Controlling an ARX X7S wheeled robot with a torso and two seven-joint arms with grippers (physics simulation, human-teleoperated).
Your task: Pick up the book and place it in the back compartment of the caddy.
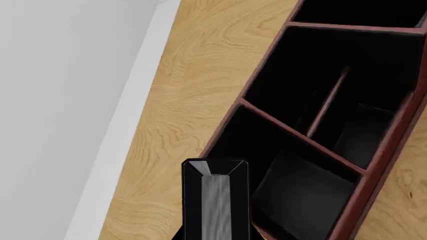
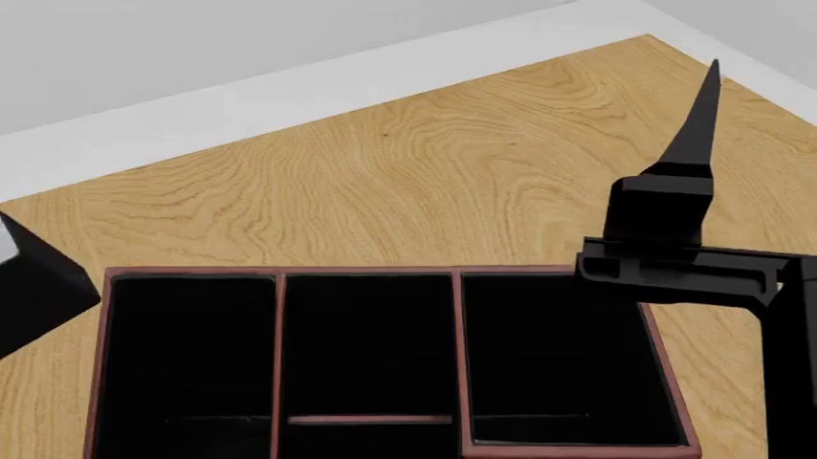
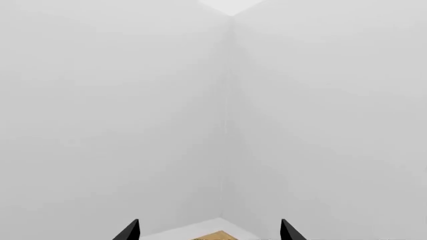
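The caddy (image 2: 278, 344) sits nearest the robot on the wooden table (image 2: 422, 182), its compartments showing only black. The book is held in the left gripper. The right gripper (image 3: 209, 231) points at bare wall, fingertips spread; the left gripper is closed on the book.

The caddy (image 2: 275, 356) fills the near edge of the surface (image 2: 422, 182), its compartments open from above between thin red dividers. The right pincer (image 2: 695, 143) rises over the caddy's right end.
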